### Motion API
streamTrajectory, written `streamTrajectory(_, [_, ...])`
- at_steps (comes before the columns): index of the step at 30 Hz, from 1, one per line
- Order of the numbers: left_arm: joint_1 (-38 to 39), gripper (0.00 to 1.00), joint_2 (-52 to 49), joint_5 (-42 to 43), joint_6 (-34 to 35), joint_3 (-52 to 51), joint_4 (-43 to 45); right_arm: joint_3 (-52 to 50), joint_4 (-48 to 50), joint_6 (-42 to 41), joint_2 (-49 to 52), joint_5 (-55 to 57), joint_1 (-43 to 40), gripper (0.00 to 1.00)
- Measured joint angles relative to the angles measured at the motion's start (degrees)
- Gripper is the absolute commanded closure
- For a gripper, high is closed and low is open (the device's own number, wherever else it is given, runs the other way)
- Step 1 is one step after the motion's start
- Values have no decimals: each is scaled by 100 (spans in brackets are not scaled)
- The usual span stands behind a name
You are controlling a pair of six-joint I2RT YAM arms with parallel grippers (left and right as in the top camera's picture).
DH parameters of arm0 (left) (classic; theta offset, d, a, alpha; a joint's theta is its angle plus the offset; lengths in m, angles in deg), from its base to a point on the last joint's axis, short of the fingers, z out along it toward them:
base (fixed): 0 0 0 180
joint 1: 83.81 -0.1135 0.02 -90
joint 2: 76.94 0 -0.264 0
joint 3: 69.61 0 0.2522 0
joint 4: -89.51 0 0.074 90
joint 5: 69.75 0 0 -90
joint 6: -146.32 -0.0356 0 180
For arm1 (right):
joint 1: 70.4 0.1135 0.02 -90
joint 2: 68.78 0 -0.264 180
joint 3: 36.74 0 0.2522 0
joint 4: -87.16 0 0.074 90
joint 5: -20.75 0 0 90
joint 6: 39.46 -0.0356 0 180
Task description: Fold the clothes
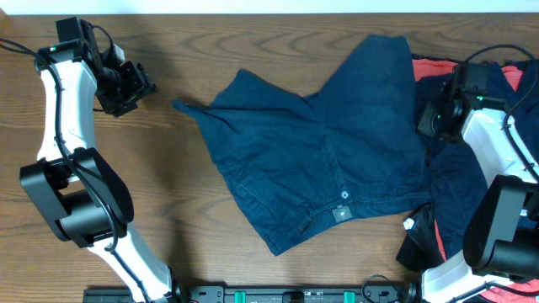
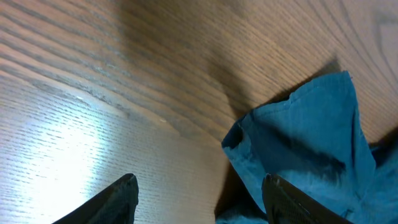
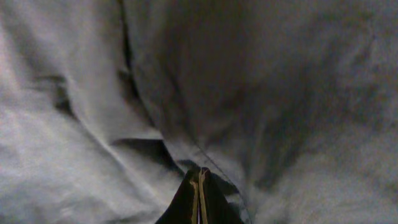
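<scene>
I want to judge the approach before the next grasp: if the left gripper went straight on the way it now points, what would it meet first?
Probably bare table. The left gripper, jaws open, looks down at wood; the navy shorts corner sits right of that line, though depth is unclear.

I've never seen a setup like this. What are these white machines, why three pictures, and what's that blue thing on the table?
They are two robot arms at a wooden table. One picture looks down from above; the other two come from small cameras on each arm's wrist. The blue thing is a pair of navy shorts lying spread out, waiting to be folded. More clothes, navy and red, are heaped at the right edge. The left gripper is open over bare wood near a corner of the shorts, holding nothing. The right gripper is shut, close above fabric.
</scene>
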Motion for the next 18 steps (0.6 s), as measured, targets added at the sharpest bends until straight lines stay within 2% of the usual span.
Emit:
streamTrajectory(4, [0,34,0,26,0,0,-37,131,-485,79,0,-313,173,60])
streamTrajectory(7, [0,34,0,39,-13,0,-35,133,-778,114,0,-424,719,57])
streamTrajectory(9, [0,34,0,39,-28,0,-37,133,-907,90,0,-474,1285,37])
streamTrajectory(13, [0,34,0,39,-44,0,-42,142,-1032,-15,0,-575,2634,19])
streamTrajectory(15, [0,34,0,39,-44,0,-42,144,-1075,-74,0,-699,3265,18])
streamTrajectory(18, [0,34,0,39,-44,0,-42,144,-1139,-166,0,-968,3921,28])
